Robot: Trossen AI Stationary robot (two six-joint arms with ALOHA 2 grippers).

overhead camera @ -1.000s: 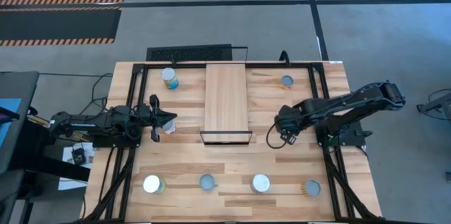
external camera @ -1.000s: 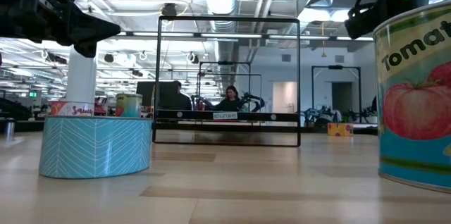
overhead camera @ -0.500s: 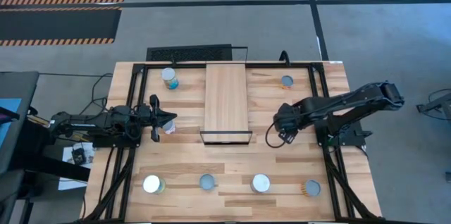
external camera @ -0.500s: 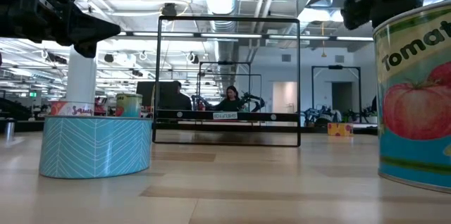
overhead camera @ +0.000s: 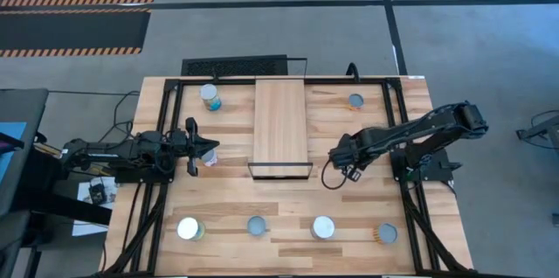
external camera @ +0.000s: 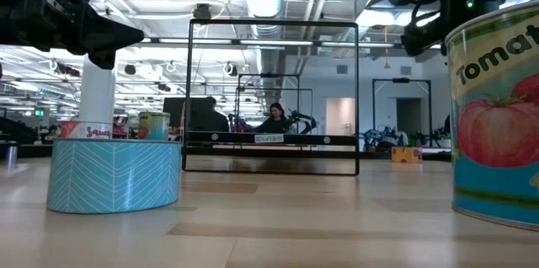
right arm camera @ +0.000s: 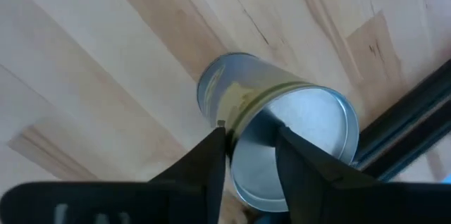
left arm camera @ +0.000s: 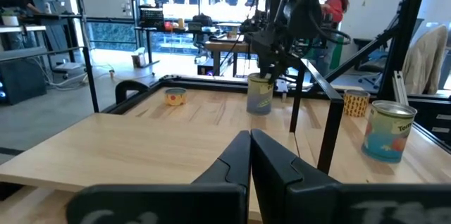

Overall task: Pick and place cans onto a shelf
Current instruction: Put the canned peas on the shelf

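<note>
The right pincer (overhead camera: pixel 336 163) is closed on a small round tin can with a yellow-green label and a shiny silver end (right arm camera: pixel 303 122); one dark finger sits on each side of it. In the last moment the right arm has slid a little toward the middle of the counter (overhead camera: pixel 288 199). Now the can is just beside the near right corner of the long light-wood shelf with the thin black frame (overhead camera: pixel 280 125). It is not over the board yet. I think the carry is almost done, and the can next needs to go up and over the shelf's edge before it is let go. The left pincer (overhead camera: pixel 212 149) is shut, holds nothing, and has not moved; it waits on the left side of the shelf. Seven other cans stand on the counter, so most of the job is still to do.
</note>
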